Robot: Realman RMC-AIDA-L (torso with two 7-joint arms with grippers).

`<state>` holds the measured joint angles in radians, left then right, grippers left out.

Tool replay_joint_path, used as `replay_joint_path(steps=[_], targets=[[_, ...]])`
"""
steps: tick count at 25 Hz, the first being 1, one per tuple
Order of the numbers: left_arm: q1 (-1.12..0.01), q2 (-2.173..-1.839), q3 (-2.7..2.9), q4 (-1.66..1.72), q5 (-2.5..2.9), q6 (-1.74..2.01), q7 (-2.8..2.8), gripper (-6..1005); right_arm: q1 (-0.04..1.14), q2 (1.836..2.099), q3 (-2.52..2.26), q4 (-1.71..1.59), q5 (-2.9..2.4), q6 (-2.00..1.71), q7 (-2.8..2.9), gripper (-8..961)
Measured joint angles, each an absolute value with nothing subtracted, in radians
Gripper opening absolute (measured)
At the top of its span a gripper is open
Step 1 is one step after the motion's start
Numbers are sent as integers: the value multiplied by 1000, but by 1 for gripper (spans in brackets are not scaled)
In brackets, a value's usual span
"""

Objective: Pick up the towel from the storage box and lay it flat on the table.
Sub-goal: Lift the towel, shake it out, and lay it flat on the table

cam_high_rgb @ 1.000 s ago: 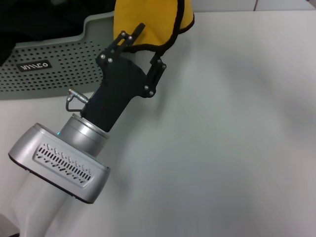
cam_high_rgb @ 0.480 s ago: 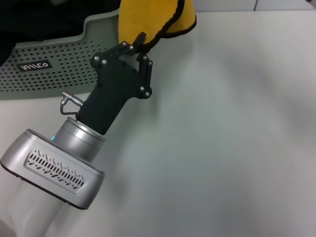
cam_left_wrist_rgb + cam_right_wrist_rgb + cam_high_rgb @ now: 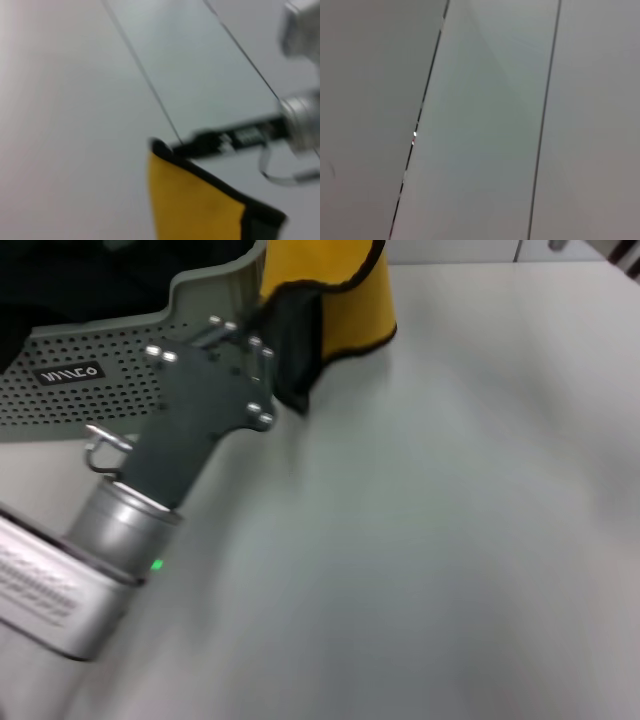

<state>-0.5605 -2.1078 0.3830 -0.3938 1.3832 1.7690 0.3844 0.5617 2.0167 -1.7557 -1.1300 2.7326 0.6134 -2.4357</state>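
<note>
Left gripper [image 3: 268, 345] clenching on the towel [image 3: 335, 295] (yellow face outward, black edging hanging), lifting it beside the storage box [image 3: 95, 365] rim, wide bare table [image 3: 460, 520] lying open to the right, right gripper showing in the left wrist view.

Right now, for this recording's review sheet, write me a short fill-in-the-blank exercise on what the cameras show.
1. The left gripper is shut on the ____.
2. The towel shows mostly its ____ face to the head camera.
3. The perforated storage box sits on the table to the robot's ____ of the hanging towel.
4. The right gripper is ____ in the left wrist view.

Missing words: towel; yellow; left; visible
</note>
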Motion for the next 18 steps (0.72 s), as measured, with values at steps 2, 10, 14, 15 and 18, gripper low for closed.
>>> replay_joint_path(steps=[2, 10, 14, 15, 18], targets=[[-540, -2108, 384, -337, 1384, 1796, 232, 40, 559, 2014, -1741, -1106, 2660, 618, -2345, 54], [-456, -2098, 479, -3, 1387, 1865, -539, 31, 535, 2007, -1618, -1107, 2219, 752, -1933, 58], [-416, -2093, 577, 169, 1387, 1894, -815, 32, 511, 2012, -1548, -1140, 2033, 869, -1792, 60], [-407, -2093, 595, 195, 1387, 1905, -841, 32, 496, 2012, -1540, -1164, 1987, 889, -1758, 61], [-378, -2092, 628, 274, 1387, 1944, -921, 32, 440, 2008, -1535, -1243, 1887, 919, -1683, 63]])
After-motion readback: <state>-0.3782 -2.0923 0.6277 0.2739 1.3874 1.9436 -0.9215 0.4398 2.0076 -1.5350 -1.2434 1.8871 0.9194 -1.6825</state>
